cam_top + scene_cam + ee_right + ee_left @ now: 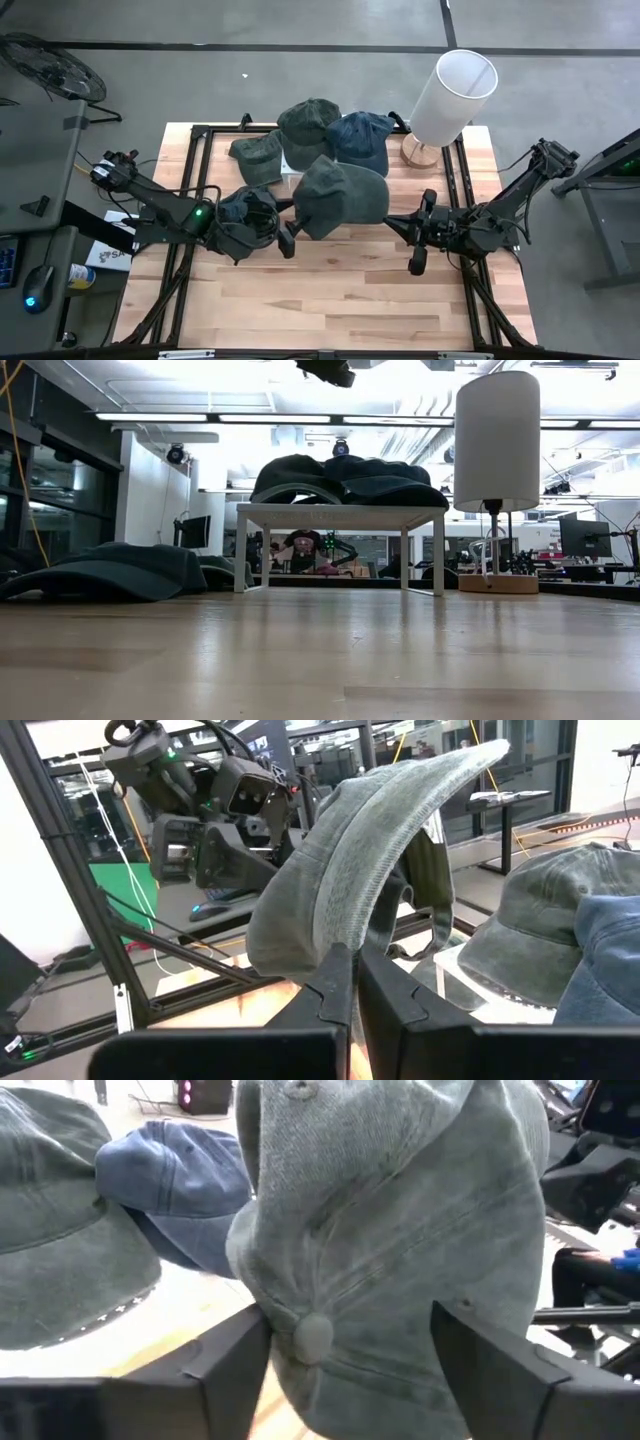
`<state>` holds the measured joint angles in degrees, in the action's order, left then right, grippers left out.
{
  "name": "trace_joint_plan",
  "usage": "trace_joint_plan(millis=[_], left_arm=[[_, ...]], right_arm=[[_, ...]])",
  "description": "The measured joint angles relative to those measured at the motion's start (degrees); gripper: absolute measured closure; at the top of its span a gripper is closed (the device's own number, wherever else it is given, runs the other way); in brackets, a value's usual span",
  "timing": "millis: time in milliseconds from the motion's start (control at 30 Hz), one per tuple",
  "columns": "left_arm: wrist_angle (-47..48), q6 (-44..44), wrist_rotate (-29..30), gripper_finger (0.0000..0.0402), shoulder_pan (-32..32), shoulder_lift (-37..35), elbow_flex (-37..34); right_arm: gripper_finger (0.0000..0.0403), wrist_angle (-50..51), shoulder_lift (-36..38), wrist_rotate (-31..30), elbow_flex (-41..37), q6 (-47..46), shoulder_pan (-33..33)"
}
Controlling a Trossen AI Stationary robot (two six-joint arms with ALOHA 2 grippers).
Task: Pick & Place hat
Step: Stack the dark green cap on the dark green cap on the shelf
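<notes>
A grey-green hat (340, 195) hangs above the middle of the table between my two grippers. My right gripper (353, 960) comes from the table's right (392, 222) and is shut on it. My left gripper (350, 1330) comes from the left (290, 238) and is open, with one finger on each side of the hat's crown (380, 1230). A green hat (308, 120) and a blue hat (360, 140) rest on a small white table (340, 512). Another green hat (258, 158) lies flat on the wooden tabletop. My right gripper pinches the hat's lower edge (335, 935) between its two shut fingers, where the curved brim comes down. The fingers lie level, coming from the table's right. The hat rises above them, clear of the table. Whether my left gripper's fingers (235, 1355) touch the crown, I cannot tell.
A lamp (450, 95) with a white shade and a round wooden base stands at the far right corner. A black frame (205, 135) runs along the table's left, far and right edges. The near half of the wooden tabletop (330, 300) is bare.
</notes>
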<state>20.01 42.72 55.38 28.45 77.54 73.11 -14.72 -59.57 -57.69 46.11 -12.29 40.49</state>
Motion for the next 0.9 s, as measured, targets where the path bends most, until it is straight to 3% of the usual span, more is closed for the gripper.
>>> trace_joint_plan(millis=[167,433,900], left_arm=[[0.0,0.6,-0.2,0.0215,0.0,0.1,0.0],[0.0,1.1,-1.3,0.0374,0.0,0.1,0.0],[-0.2,1.1,-2.4,0.0387,0.0,-0.2,0.0]], right_arm=[[0.0402,0.0,0.0,-0.5,0.0,0.4,0.0],[0.0402,-0.1,0.0,-0.7,0.0,0.5,0.0],[0.0399,-0.2,0.0,-1.4,0.0,0.4,0.0]])
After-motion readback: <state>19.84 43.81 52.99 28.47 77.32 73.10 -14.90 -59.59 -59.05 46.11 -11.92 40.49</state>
